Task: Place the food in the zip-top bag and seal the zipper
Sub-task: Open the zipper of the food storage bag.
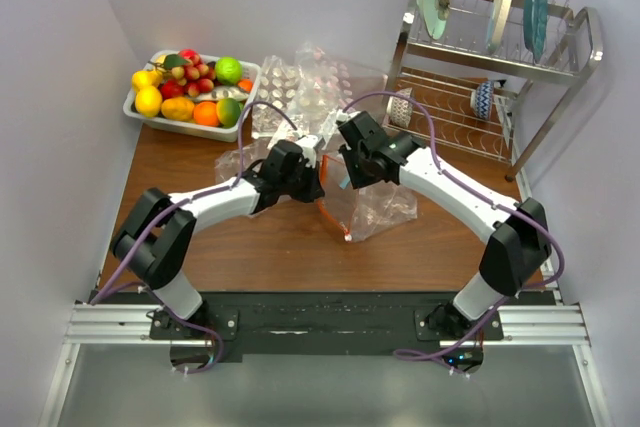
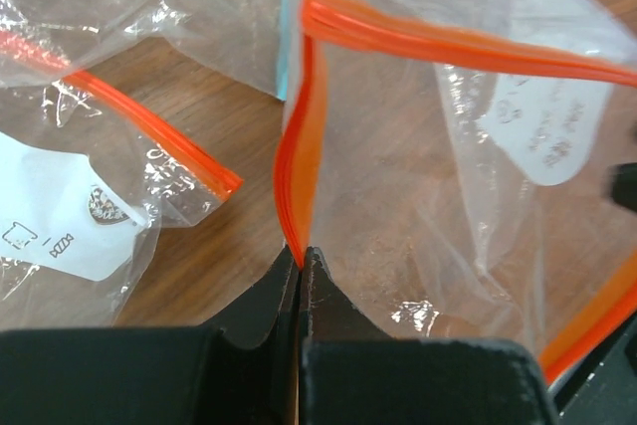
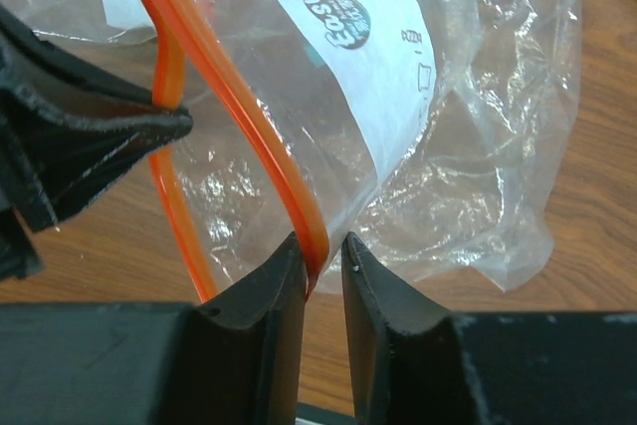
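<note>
At the centre of the table, the zip-top bag is between both arms. The left gripper is pressed together on the zipper where the orange strip folds. The right gripper is opening around the same strip further along, with a sliver of gap beside one finger. The bag's mouth gapes between them. The food lies in a white tray at eleven o'clock, well apart from the bag.
</note>
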Controlling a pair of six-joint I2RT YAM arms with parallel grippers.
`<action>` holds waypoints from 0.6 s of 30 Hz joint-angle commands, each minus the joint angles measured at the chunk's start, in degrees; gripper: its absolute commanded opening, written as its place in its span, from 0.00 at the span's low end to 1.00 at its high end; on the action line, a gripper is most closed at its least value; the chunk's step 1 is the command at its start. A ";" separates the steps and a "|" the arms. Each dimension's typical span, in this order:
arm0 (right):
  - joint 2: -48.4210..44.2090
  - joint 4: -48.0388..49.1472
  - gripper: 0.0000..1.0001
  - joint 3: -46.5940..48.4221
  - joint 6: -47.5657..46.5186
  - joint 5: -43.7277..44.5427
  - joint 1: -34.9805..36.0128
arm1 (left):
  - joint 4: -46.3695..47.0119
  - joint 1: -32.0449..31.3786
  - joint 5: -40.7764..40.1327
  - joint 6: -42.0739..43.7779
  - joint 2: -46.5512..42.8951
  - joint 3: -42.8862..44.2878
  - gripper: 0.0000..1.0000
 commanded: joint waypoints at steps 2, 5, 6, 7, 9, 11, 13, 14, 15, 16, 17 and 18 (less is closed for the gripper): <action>1.72 3.31 0.26 1.32 -1.20 3.39 1.23 | -2.55 0.50 2.68 -0.35 -3.05 3.57 0.00; 2.34 2.43 0.21 1.50 -0.85 5.85 2.37 | -2.91 0.50 2.60 -0.27 -2.35 4.27 0.00; 2.35 1.90 0.17 1.67 -0.76 6.21 2.73 | -3.08 0.59 2.51 -0.18 -1.82 4.45 0.00; 2.17 0.94 0.08 1.59 -0.41 6.47 3.17 | -3.43 0.68 2.25 0.00 -1.56 4.89 0.00; 1.56 -0.20 0.00 1.33 0.29 6.39 3.43 | -3.35 1.38 2.25 0.44 -0.59 5.33 0.00; 1.12 -0.56 0.00 1.32 0.65 5.34 3.61 | -3.00 2.17 2.42 1.48 0.63 5.59 0.00; 1.38 -2.57 0.00 2.90 0.74 4.98 3.61 | -2.38 2.87 2.42 2.28 1.43 6.12 0.00; 1.73 -3.63 0.00 3.86 1.00 5.15 3.61 | -2.29 3.48 2.42 3.07 2.13 6.38 0.03; 2.08 -5.73 0.00 6.05 1.17 5.85 3.52 | -2.29 3.66 2.33 3.42 2.22 6.47 0.04; 2.52 -6.44 0.00 7.03 1.35 6.03 3.52 | -2.21 3.67 0.77 3.51 2.22 6.39 0.04; 2.52 -7.06 0.00 7.82 1.61 6.21 3.61 | -1.94 3.67 -0.12 3.60 1.44 6.04 0.07; 2.52 -7.24 0.00 8.61 1.79 6.04 3.61 | -1.51 3.67 -0.56 3.60 0.74 4.90 0.08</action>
